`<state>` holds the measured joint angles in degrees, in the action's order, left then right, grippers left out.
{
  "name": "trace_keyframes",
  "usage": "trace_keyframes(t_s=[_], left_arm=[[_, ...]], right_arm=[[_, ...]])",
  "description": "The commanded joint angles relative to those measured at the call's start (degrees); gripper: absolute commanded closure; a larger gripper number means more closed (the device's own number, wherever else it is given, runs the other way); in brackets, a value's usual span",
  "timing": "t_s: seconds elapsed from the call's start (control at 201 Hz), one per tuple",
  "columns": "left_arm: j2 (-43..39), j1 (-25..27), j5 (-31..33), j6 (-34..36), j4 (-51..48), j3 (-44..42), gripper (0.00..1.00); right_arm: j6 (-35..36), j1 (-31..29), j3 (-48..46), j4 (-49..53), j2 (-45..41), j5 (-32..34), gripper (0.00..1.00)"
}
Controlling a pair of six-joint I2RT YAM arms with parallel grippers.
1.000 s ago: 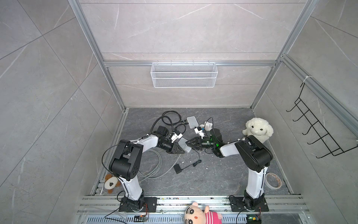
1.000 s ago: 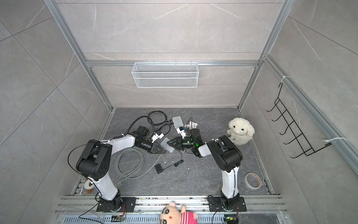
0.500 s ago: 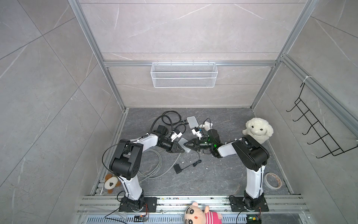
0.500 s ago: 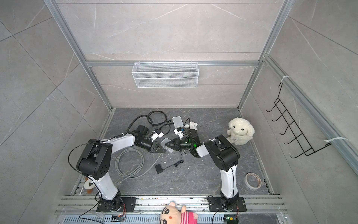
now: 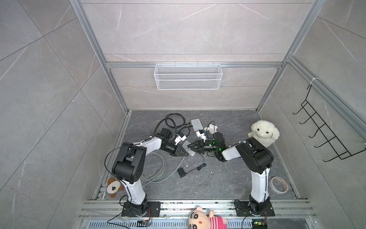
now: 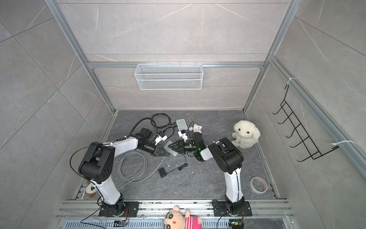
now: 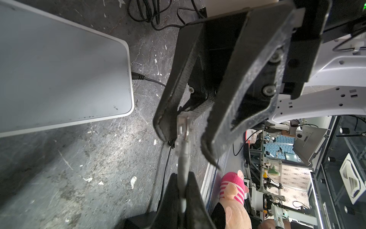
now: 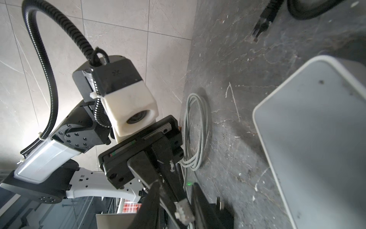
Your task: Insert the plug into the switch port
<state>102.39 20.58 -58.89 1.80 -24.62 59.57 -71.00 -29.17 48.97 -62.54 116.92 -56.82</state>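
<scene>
Has brought the right gripper (image 7: 188,147) in over the plug (image 7: 183,128) at mid-frame, fingers apart astride it, with the left gripper (image 7: 183,196) clamped on the cable (image 7: 182,166) just behind: probably a regrasp before aiming at the switch (image 7: 59,69), upper left.

Switch (image 7: 59,69): cut off at the edge in both wrist views; ports out of sight. In both top views the left tool (image 5: 185,154) and right tool (image 5: 190,147) cover part of it. Plug (image 7: 183,128): too small to tell from above, blurred in right wrist view.
</scene>
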Motion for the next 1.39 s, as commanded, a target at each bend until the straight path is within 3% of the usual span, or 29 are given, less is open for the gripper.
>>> trace_keyframes(t_s=[0.0, 0.124, 0.398, 0.463, 0.642, 0.861, 1.075, 1.269, 1.389], left_arm=[[-0.3, -0.3, -2.5, 0.9, -1.0, 1.6, 1.00], [-0.2, -0.3, -2.6, 0.8, -1.0, 1.8, 1.00], [0.0, -0.3, -1.1, 0.4, -0.9, 1.8, 1.00], [-0.1, -0.3, 0.0, 0.2, -1.0, 1.8, 0.94], [-1.3, -0.3, 4.9, -0.7, -0.7, 1.9, 0.71], [-6.9, 0.7, 15.6, -1.6, 0.6, 1.2, 0.60], [-13.3, 5.2, 27.6, -1.5, 3.7, -1.2, 0.58], [-15.6, 9.1, 35.4, -4.5, 8.0, -3.9, 0.57], [-14.7, 11.1, 36.2, -6.8, 11.5, -5.7, 0.58]], right_arm=[[-0.7, 0.3, 0.8, -3.1, 1.0, -0.2, 0.73], [0.9, 0.3, 0.5, -1.0, 0.4, -0.7, 0.74], [2.5, 0.2, 1.1, 3.7, -0.3, -0.8, 0.88], [3.2, 0.2, 1.0, 6.8, -1.2, -0.3, 0.91], [8.6, 0.1, 2.2, 26.8, -5.9, 2.7, 0.96], [17.9, 0.2, 10.8, 56.2, -9.1, 7.2, 0.97], [14.3, -0.4, 16.5, 68.9, -7.3, 10.9, 0.97], [8.8, -1.9, 18.3, 70.3, -7.8, 12.6, 0.97], [6.5, -2.4, 18.0, 69.3, -7.8, 12.8, 0.97]])
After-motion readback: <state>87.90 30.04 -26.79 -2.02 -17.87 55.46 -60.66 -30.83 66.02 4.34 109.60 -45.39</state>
